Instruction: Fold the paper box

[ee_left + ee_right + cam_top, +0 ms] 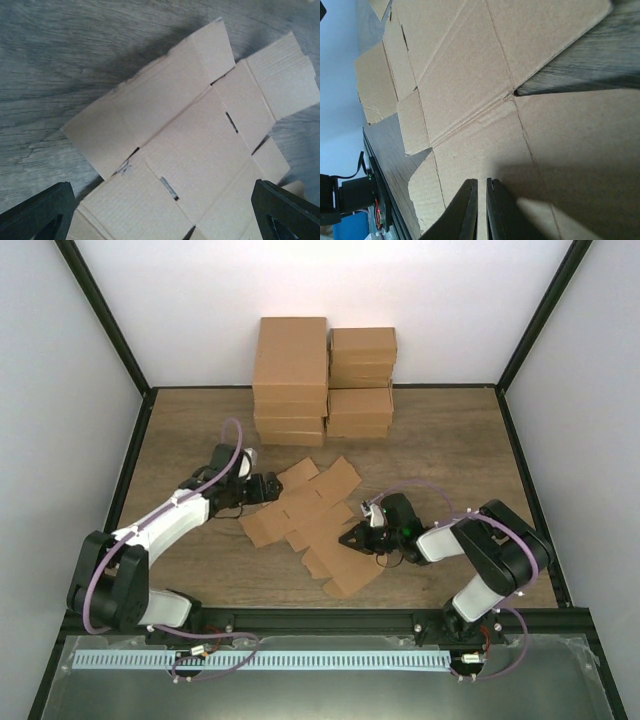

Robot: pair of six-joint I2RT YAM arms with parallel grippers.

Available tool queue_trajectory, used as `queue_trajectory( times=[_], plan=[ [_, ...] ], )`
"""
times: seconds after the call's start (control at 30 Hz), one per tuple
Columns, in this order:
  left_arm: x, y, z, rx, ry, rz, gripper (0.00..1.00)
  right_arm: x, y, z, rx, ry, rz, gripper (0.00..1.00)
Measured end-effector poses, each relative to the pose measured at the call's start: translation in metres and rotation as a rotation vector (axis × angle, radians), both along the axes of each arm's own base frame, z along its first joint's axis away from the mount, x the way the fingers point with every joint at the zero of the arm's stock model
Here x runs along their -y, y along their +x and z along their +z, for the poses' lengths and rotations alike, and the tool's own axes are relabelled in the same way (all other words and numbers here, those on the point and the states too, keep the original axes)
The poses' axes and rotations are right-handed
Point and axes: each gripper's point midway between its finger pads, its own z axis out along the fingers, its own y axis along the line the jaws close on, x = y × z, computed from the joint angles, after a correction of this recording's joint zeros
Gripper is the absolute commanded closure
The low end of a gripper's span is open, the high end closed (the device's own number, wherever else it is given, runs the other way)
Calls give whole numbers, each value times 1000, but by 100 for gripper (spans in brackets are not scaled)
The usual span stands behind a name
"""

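Where the work lies: paper box [312,518] is an unfolded die-cut sheet, flat on tabletop [450,445], centre-near, btwn the two arms.
Material: thin tan cardboard, plain, w/ score lines, short slots and square flaps.
Left wrist view: paper box [190,145] fills centre and right of the view. Panels meet at creases. The upper-left edge throws a dark shadow on the wood; cannot tell if that edge is lifted.
Right wrist view: paper box [470,75] seen close and at a slant, w/ creases running across it. A wedge of bare wood shows btwn two flaps at right.
Left hand [270,489]: at the far-left edge of the paper box, arm reaching in from the left.
Left hand state [160,222]: fingers spread wide apart, one at each lower corner of its own view. Nothing is gripped; cardboard lies beneath the gap.
Right hand [352,540]: over the near-right part of the paper box, arm bent in from the right.
Right hand state [481,210]: fingers drawn together, only a thin slit btwn them, clamped on nothing. Tips are low over a panel and shadow falls beside them; contact w/ the cardboard cannot be told.
Rear of tabletop: carton stacks [290,380], two side by side at the back wall, left one wider. They stand behind the paper box, w/ bare wood btwn.
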Motion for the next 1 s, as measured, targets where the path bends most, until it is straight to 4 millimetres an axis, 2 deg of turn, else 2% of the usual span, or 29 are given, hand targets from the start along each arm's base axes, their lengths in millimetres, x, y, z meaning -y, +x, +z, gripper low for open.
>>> queue_trajectory(
  times=[0.2, 0.3, 0.5, 0.6, 0.8, 1.0],
  plan=[
    [-7, 13, -1, 30, -34, 51, 4, 4, -4, -1, -8, -26, 7, 92],
    [-12, 22, -7, 35, -46, 75, 11, 6, -6, -1, -9, -37, 9, 92],
    [-18, 27, -36, -22, -77, 98, 26, 6, -6, -1, -4, -44, 19, 92],
    [-14, 30, -49, -46, -93, 89, 32, 6, -6, -1, -5, -45, 20, 92],
    [-9, 34, -61, -63, -137, 79, 45, 5, -6, -1, -4, -45, 23, 92],
    [-7, 33, -72, -78, -172, 75, 68, 5, -7, 0, -6, -43, 26, 92]
  ],
)
